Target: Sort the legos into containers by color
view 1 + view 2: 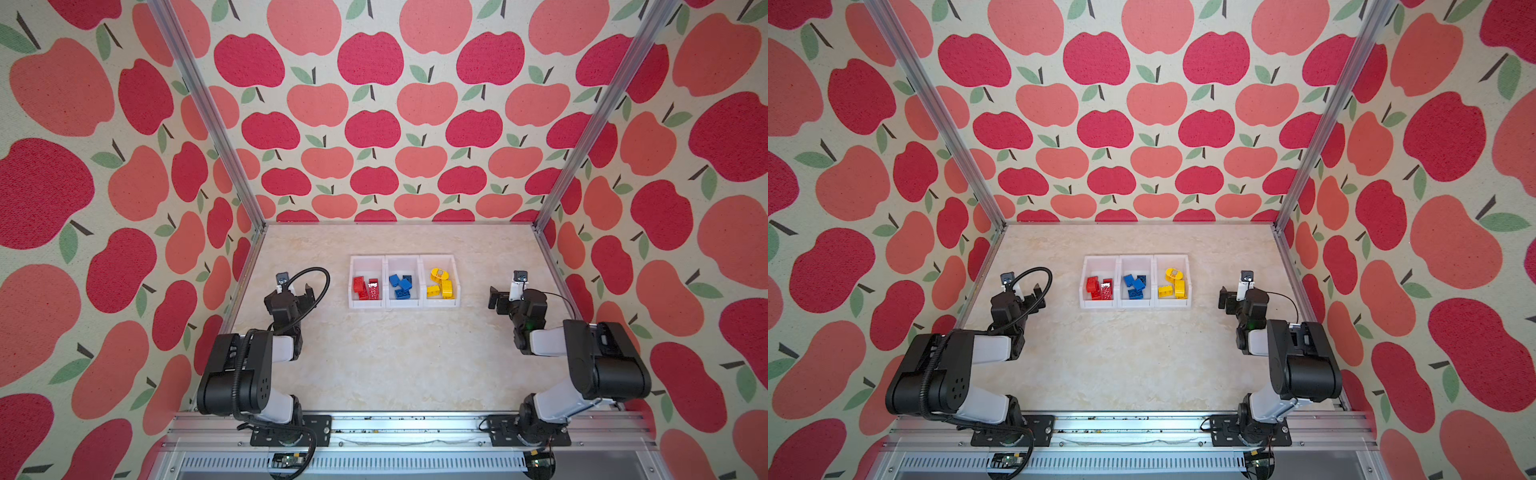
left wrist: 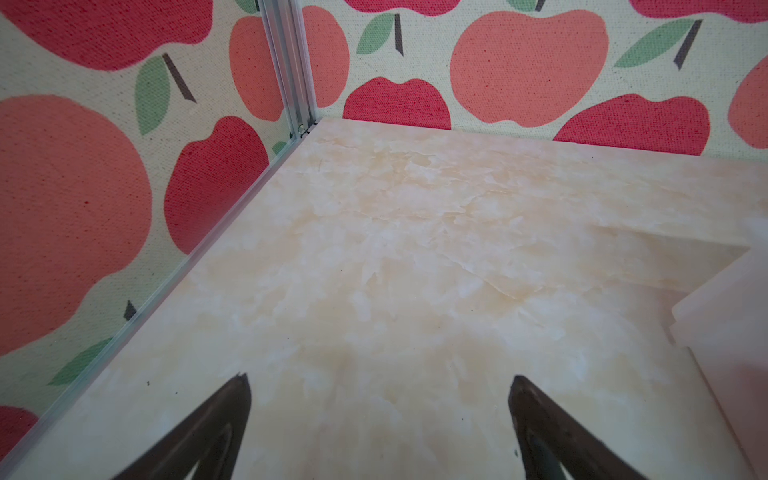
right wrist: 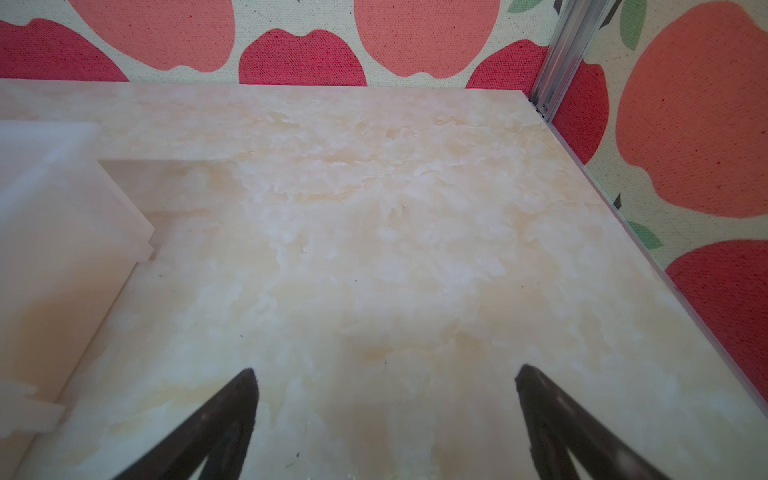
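Note:
The containers (image 1: 404,306) (image 1: 1136,306) are three joined white bins at mid-table. In both top views the legos lie sorted inside them: red legos (image 1: 366,287) in the left bin, blue legos (image 1: 401,284) in the middle and yellow legos (image 1: 441,286) in the right, among them a rounded yellow piece (image 1: 439,273). My left gripper (image 1: 296,291) (image 2: 381,377) hovers left of the bins, open and empty. My right gripper (image 1: 510,293) (image 3: 386,369) stands right of them, open and empty. Each wrist view shows only a bin wall (image 2: 723,332) (image 3: 62,232); the legos are hidden there.
Apple-patterned walls close in the marbled table (image 1: 395,365) on three sides, with aluminium posts (image 1: 249,199) (image 1: 548,199) at the back corners. The arm bases sit on a metal rail (image 1: 415,428) along the front edge.

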Robot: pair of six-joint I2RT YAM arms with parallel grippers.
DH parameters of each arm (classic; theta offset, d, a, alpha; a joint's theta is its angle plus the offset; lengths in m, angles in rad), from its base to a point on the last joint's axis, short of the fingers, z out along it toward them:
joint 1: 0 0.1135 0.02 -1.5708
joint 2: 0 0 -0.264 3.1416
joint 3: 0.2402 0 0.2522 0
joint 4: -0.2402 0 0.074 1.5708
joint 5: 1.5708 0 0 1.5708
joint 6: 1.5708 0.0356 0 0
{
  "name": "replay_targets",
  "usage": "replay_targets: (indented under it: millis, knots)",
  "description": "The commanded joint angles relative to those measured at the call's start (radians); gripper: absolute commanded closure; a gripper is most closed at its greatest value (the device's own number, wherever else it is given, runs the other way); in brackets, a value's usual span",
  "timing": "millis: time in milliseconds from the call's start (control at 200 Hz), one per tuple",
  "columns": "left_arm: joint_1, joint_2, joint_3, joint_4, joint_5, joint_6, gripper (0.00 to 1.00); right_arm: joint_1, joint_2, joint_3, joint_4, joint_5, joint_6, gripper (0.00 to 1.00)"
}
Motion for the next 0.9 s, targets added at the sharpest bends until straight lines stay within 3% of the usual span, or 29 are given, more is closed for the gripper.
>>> replay_targets:
  millis: [0,210,896]
  knots:
    - [0.014,0.035,-0.015,0.113,0.011,0.007,0.01,0.005,0.004,-0.007,0.092,-0.01,-0.022,0.01]
    - [0.021,0.093,-0.01,0.145,0.005,-0.001,0.01,0.019,0.004,-0.003,0.081,-0.038,-0.051,0.01]
    - [0.032,0.083,0.008,0.096,0.011,-0.016,0.0,0.031,0.004,0.013,0.055,-0.003,-0.06,0.01]
